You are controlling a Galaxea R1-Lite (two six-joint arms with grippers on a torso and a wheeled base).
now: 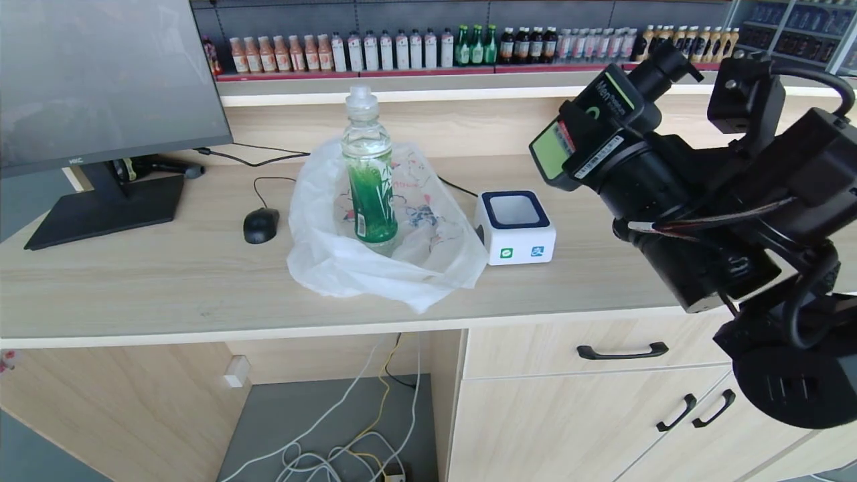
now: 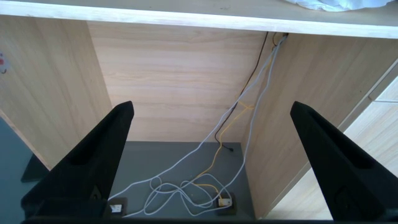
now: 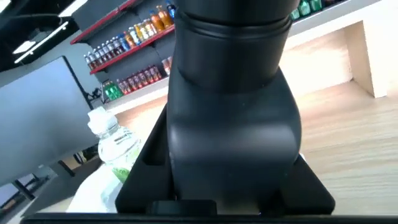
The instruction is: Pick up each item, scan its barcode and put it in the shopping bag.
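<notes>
Scanning looks to be the step in hand. Right gripper [image 1: 633, 171] holds a black bottle [image 1: 606, 100] tilted in the air, up and to the right of the scanner [image 1: 514, 227]. Its fingers are mostly hidden by the bottle, so the grip is probably clamped rather than plainly so. Carry the barcode sticker [image 1: 599, 157] over the scanner's top, square to it, and pause. Then lower the bottle into the bag [image 1: 428, 268], which touches the scanner's left side, without tipping the green bottle [image 1: 368, 194] standing inside. Left gripper [image 2: 211, 121] is held out in front of the counter [image 1: 167, 281], spread wide and empty.
</notes>
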